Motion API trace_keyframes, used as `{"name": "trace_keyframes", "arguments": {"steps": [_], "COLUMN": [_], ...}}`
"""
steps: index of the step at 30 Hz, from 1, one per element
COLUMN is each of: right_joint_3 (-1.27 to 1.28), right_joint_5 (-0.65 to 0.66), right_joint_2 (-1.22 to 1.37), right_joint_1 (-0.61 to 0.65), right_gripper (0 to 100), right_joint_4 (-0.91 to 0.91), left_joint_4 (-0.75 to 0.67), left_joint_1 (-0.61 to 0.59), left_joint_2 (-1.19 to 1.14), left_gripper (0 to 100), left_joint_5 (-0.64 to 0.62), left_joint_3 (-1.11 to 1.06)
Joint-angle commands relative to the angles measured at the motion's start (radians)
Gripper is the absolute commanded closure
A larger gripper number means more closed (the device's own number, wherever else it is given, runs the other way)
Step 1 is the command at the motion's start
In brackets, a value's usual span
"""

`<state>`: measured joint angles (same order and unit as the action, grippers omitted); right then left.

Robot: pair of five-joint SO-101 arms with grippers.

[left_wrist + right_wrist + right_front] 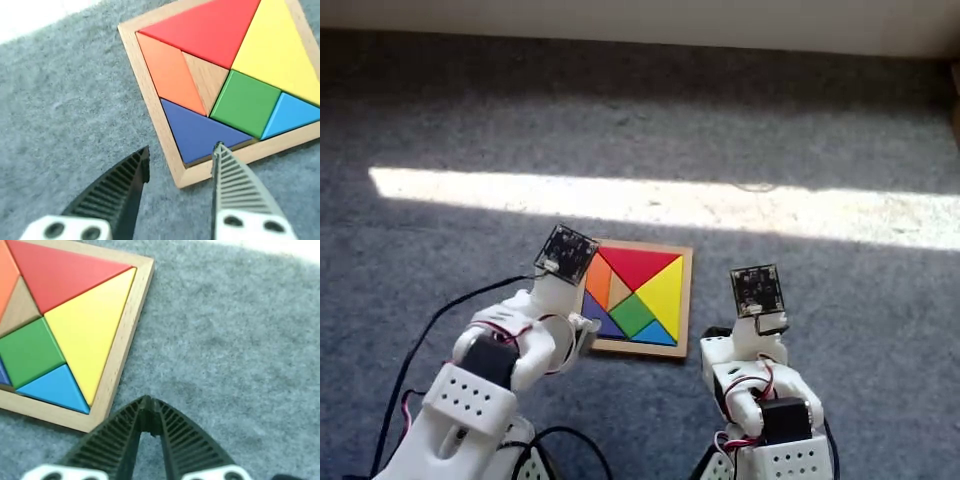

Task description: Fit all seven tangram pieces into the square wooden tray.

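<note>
Coloured wooden tangram pieces: we judge them light, rigid, graspable by edges only. Left gripper wide, empty; right gripper closed, empty.

Seven coloured pieces flush in square wooden tray.
</note>
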<state>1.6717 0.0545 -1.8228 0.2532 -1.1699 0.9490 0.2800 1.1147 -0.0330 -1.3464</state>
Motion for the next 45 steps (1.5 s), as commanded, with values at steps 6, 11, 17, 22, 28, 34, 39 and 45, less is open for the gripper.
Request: {"name": "trace_keyframes", "arguments": {"steps": [6,11,17,22,28,34,39,45], "right_joint_3": [0.116,0.116,0.116,0.116,0.116,0.116,0.116,0.116], "right_joint_5": [0.009,0.009,0.005,0.002,0.002,0.002,0.009,0.008], "right_joint_2": [-0.012,-0.012,-0.012,-0.013,-0.013,-0.013,-0.013,-0.013], "right_joint_1": [-0.012,-0.012,-0.012,-0.012,-0.012,-0.010,-0.008,-0.010], "right_gripper": [99.4,99.4,99.4,99.4,99.4,99.4,99.4,99.4], "right_joint_4": [-0.001,-0.001,-0.004,-0.054,-0.081,-0.081,-0.081,-0.081], "left_joint_4": [0.066,0.146,0.157,0.157,0.140,0.081,0.247,0.347], "left_joint_1": [-0.016,-0.016,-0.076,-0.177,-0.228,-0.226,-0.246,-0.387], "left_joint_2": [0.461,0.645,0.714,0.711,0.711,0.705,0.707,0.705], "left_gripper": [95,99,99,99,99,99,99,99], "left_joint_5": [-0.003,-0.003,-0.002,0.092,0.118,0.118,0.118,0.117], "left_joint_3": [-0.122,-0.160,-0.176,-0.189,-0.260,-0.351,-0.349,-0.349]}}
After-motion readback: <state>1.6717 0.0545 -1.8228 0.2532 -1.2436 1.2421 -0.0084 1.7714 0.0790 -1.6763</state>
